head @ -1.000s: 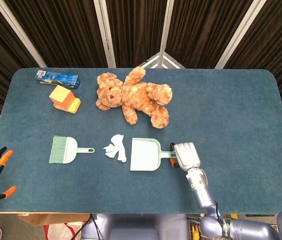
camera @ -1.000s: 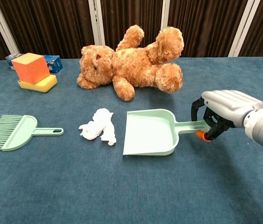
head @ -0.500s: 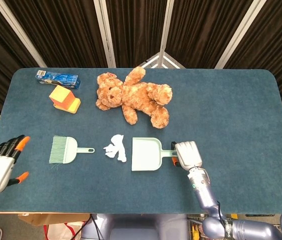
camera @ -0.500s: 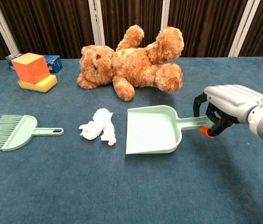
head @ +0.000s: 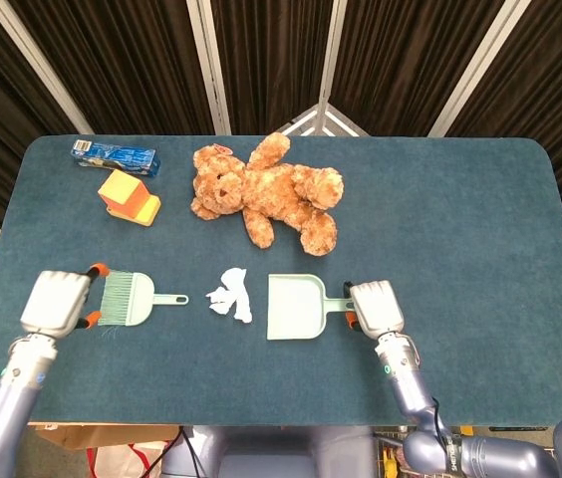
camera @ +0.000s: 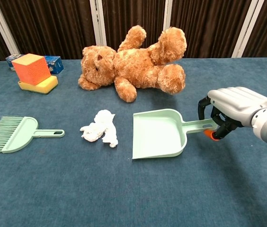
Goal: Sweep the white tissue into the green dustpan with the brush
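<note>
Green dustpan [camera: 159,134] handle held by right hand [camera: 235,106] | left hand [head: 57,302] beside brush [head: 132,300], grip unclear | tissue [head: 230,295] centre frame

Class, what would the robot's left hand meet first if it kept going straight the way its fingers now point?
Probably the brush. The left hand sits just outside its bristle end, fingers toward it. Height above the table is unclear from overhead, so it might pass over the bristles instead.

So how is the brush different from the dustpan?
The brush has bristles at its wide end; the dustpan is a smooth open scoop. The right hand holds the dustpan's handle; the brush lies flat, unheld. The brush sits left of the tissue, the dustpan right. Both are pale green.
</note>
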`<state>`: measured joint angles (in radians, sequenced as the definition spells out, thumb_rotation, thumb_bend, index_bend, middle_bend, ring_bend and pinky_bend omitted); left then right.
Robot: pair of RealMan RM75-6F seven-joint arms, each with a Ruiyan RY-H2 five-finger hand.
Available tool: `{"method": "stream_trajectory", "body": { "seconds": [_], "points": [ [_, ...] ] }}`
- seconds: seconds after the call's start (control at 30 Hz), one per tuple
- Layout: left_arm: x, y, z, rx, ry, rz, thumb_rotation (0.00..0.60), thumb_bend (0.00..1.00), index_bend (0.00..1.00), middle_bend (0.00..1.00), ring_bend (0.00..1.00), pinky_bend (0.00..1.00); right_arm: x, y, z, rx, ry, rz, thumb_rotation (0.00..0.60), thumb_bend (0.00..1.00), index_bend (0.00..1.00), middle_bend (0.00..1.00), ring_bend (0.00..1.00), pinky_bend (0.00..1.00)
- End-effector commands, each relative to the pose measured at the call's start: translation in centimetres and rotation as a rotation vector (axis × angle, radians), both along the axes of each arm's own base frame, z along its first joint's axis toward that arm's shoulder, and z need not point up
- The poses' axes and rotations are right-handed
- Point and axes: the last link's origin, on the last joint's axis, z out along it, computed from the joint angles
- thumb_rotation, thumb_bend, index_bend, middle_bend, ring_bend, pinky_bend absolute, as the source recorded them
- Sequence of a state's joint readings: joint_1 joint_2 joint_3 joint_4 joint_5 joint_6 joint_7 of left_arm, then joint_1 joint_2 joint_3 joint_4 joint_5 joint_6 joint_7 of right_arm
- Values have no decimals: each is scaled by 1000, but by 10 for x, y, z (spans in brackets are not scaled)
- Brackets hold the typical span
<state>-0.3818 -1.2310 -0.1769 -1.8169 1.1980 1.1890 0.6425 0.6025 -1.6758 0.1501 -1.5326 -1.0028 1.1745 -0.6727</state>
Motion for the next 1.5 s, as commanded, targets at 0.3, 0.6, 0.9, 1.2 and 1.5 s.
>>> {"method": "stream_trajectory", "body": {
  "seconds": [0.3,0.6,0.9,1.2,1.5],
  "points": [
    [27,36,-65,-69,23,62,600,314,502,994,987,987,-6,-3,-3,3,9,-14,600,494,621,856,873,897],
    [35,48,-98,-97,25,136,600,364,468,1000,996,996,-11,-8,-1,-2,7,-23,600,494,621,856,873,897],
    [36,47,-116,-124,36,190,600,365,439,1000,996,996,-10,-9,1,-4,5,-18,600,494,621,856,873,897],
    [29,48,-123,-123,63,211,600,367,451,1000,997,996,-13,-9,0,0,7,-22,600,494,621,856,873,897],
    [31,49,-136,-138,53,226,600,393,479,1000,996,996,-17,-10,-2,2,15,-31,600,493,621,856,873,897]
  ]
}}
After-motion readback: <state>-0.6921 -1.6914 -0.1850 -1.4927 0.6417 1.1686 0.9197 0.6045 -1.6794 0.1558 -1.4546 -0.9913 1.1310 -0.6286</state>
